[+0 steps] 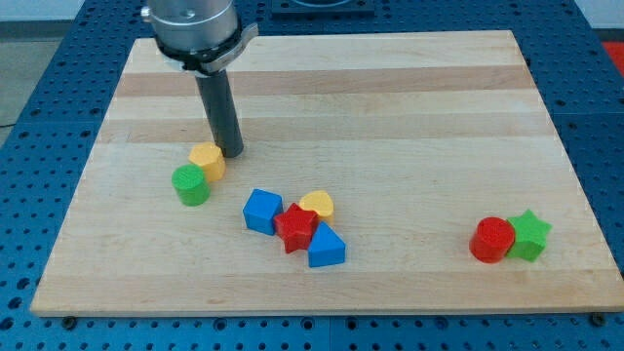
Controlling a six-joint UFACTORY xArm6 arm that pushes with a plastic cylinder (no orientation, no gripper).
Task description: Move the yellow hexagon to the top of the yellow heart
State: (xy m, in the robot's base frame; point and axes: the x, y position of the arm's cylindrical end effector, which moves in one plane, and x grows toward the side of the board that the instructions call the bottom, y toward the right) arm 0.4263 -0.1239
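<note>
The yellow hexagon (207,159) lies left of the board's middle, touching a green cylinder (191,184) at its lower left. My tip (232,153) stands just to the right of the hexagon, at its upper right edge, close to or touching it. The yellow heart (318,205) lies further to the right and lower, in a cluster, partly hidden behind a red star (295,227).
A blue cube (262,211) and a blue triangle (326,247) crowd the red star and heart. A red cylinder (491,240) and a green star (529,235) sit together at the lower right. The wooden board (390,107) has blue pegboard around it.
</note>
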